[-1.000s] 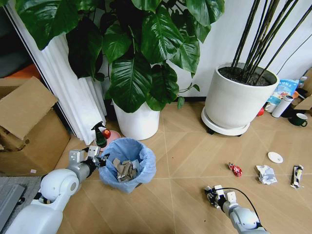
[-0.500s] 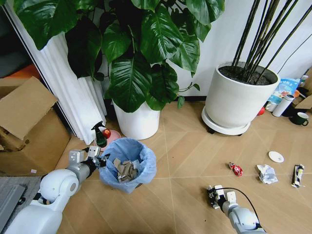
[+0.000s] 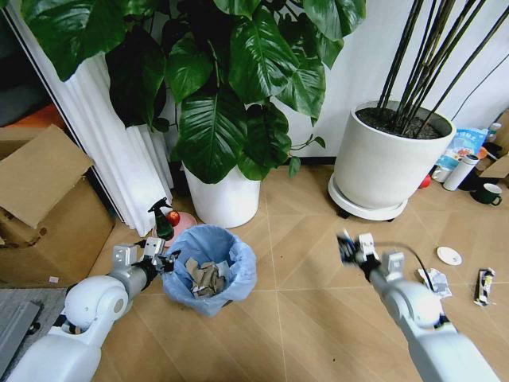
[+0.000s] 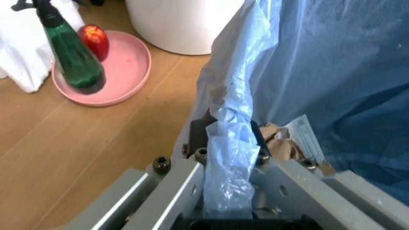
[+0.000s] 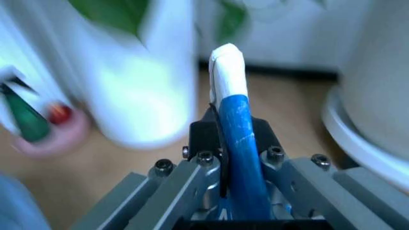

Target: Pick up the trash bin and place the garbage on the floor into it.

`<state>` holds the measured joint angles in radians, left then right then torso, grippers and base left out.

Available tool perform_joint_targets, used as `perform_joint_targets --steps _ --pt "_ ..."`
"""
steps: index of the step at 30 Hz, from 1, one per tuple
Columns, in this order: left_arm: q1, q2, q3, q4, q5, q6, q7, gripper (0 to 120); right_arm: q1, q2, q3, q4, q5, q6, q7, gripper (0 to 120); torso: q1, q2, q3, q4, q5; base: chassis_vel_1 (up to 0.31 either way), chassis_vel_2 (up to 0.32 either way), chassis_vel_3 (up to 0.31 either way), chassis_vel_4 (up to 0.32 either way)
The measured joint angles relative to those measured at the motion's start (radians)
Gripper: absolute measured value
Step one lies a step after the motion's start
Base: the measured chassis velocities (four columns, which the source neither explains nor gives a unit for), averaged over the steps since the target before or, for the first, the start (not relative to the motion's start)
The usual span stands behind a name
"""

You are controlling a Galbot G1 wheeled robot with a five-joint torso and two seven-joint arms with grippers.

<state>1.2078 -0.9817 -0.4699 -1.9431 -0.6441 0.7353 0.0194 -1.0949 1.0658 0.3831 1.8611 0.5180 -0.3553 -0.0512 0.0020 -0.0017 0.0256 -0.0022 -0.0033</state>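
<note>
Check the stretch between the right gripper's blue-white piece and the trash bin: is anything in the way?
Nothing visible. The right gripper, shut on the blue-white piece, is raised above bare floor; the trash bin, its bag rim pinched by the left gripper, sits open-topped to its left.

Even, bright indoor light; soft shadows under the pots. Head view bows at edges. Right gripper (image 3: 355, 243) motion-blurred; right wrist background smeared, out of focus.

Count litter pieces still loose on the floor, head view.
3 visible: white disc, crumpled paper wad right of the right gripper arm, dark wrapper near the right edge. That arm may hide more.
</note>
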Motion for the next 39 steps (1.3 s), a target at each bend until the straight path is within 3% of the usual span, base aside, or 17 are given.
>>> perform_joint_targets --steps 5,8,9,17,28,39 --pt "-0.009 -0.003 0.012 0.004 0.002 0.000 -0.002 0 0.120 -0.014 -0.146 0.046 0.076 -0.024 0.049 4 0.000 0.000 0.000 0.0000 0.0002 0.000 0.000 0.000 0.000" --pt "-0.018 -0.009 0.025 0.004 0.004 0.000 -0.009 0 0.244 -0.009 -0.319 0.065 0.133 -0.033 0.077 3 0.000 0.000 0.000 0.0000 0.0002 0.000 0.000 0.000 0.000" --pt "-0.018 -0.009 0.025 0.004 0.004 0.000 -0.009 0 0.244 -0.009 -0.319 0.065 0.133 -0.033 0.077 3 0.000 0.000 0.000 0.0000 0.0002 0.000 0.000 0.000 0.000" --pt "-0.016 -0.012 0.036 0.004 0.012 0.000 -0.013 0 0.443 0.113 -0.601 0.056 0.213 -0.053 0.112 3 0.000 0.000 0.000 0.0002 -0.0001 0.000 0.000 0.000 0.000" --pt "-0.013 -0.012 0.022 0.005 0.013 0.000 -0.012 0 0.417 0.122 -0.714 0.040 0.209 -0.081 0.118 3 0.000 0.000 0.000 -0.0003 0.0001 0.000 0.000 0.000 0.000" --pt "-0.016 -0.010 0.021 0.005 0.012 0.000 -0.010 0 0.413 0.153 -0.724 0.016 0.186 -0.083 0.137 43 0.000 0.000 0.000 -0.0001 0.0001 0.000 0.000 0.000 0.000"
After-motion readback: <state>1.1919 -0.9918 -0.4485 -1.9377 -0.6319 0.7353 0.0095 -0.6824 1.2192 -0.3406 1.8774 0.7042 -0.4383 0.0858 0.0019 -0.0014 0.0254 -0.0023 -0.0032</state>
